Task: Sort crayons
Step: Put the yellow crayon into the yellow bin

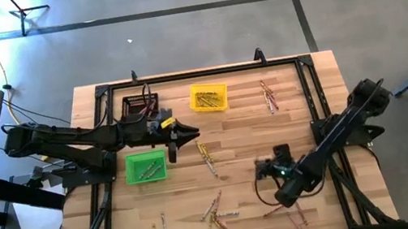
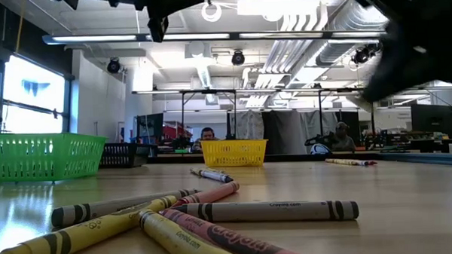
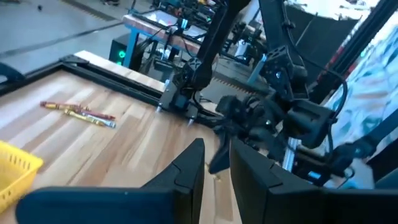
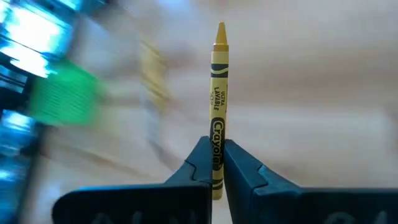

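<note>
Nearest the low camera, a small heap of crayons (image 2: 206, 218) is seen lying on the wooden table (image 1: 240, 137): yellow, red and grey ones, crossed over each other and not yet sorted. From above, more loose crayons are seen at the near edge, a few in the middle of the table (image 1: 208, 160), and a little bunch (image 1: 269, 96) at the far side, beside the yellow bin (image 1: 209, 97). Some crayons are already in the green bin (image 1: 146, 167) and some yellow ones in the yellow bin, so a start has been made, but it is judged that much is left to do. What is in the black bin (image 1: 140, 105) cannot be told. A yellow crayon (image 4: 217, 106) is pinched by its lower end between the closed fingers of the right gripper (image 4: 216, 160), and it sticks straight out past the fingertips. The right arm is bent low over the near right part of the table, with its gripper (image 1: 268, 168) pointed toward the middle. The left arm is stretched out from the left side, and the left gripper (image 1: 177, 137) is held between the black bin, the green bin and the yellow bin. Its fingers (image 3: 189, 168) are nearly closed, with a thin gap between them, and nothing is seen held in them.
</note>
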Controlling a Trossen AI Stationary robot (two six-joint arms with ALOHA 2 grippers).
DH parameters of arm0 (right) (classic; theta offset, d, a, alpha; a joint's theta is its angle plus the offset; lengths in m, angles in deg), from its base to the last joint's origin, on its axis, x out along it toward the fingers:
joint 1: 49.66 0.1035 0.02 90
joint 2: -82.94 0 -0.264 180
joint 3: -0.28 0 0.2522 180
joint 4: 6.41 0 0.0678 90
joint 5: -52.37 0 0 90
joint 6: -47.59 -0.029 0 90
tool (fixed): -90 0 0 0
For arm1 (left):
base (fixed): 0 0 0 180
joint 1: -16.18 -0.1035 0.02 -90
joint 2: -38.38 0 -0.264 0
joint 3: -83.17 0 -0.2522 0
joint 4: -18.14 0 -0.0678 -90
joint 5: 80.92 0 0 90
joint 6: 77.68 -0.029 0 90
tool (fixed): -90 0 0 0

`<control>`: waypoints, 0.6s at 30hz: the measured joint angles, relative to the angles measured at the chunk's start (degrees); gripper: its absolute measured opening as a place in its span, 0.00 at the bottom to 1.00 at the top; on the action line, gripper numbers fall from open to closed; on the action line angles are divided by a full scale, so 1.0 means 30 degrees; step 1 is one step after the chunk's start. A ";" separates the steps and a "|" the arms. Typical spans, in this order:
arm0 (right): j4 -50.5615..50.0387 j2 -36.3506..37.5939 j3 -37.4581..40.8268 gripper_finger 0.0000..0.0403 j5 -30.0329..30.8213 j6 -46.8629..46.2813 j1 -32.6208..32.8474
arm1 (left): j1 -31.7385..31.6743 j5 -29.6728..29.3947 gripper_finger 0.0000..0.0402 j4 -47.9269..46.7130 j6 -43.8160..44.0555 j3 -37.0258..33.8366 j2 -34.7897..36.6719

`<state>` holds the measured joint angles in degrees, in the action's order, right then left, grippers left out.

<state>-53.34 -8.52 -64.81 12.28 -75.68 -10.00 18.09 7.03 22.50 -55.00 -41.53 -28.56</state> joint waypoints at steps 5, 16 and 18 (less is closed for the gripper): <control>0.4520 0.1322 -0.0029 0.01 0.3300 0.6232 -0.1638 | -0.0137 0.0026 0.16 0.0163 0.1232 -0.0001 -0.0325; 1.5181 0.2452 -0.0095 0.01 0.0392 2.0209 -0.5635 | -0.0561 0.2932 0.16 0.3419 0.1430 -0.0007 -0.1802; 1.5861 0.2465 -0.0095 0.01 -0.0588 2.0940 -0.6077 | -0.0808 0.3535 0.16 0.3736 0.1432 -0.0007 -0.1834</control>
<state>-5.76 -1.12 -65.10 10.52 -12.86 -28.23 15.66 17.63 33.71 -50.71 -41.55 -34.07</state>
